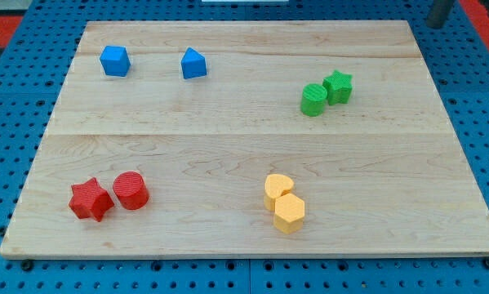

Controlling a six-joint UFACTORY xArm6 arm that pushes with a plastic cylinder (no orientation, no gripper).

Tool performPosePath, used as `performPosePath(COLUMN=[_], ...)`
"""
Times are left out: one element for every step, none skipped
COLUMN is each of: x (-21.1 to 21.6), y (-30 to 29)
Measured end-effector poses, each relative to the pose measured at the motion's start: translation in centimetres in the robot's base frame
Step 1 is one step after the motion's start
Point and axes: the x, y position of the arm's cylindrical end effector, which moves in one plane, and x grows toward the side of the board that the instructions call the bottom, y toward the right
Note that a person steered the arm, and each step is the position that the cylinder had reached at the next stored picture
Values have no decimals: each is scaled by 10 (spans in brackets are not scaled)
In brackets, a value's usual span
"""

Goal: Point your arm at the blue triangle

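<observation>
The blue triangle (pixel 193 64) lies near the view's top left on the wooden board (pixel 244 139), its point facing the view's top. A blue cube (pixel 114 60) lies to its left. My rod shows only at the view's top right corner, off the board; my tip (pixel 434 24) is far to the right of the blue triangle, with the whole upper board between them.
A green cylinder (pixel 313 100) touches a green star (pixel 338 86) at the upper right. A red star (pixel 90 199) and a red cylinder (pixel 131 190) sit at the lower left. A yellow rounded block (pixel 278 187) touches a yellow hexagon (pixel 289 212) at the lower middle.
</observation>
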Motion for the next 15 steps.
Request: performPosePath(x=[0,3,9,51,51,50,59,47,12,-1,-3,1,20,29,29], y=[0,-2,-5,-22,-23,-23,-25,-81,-143,-201,-285,-344,-377,-403,-405])
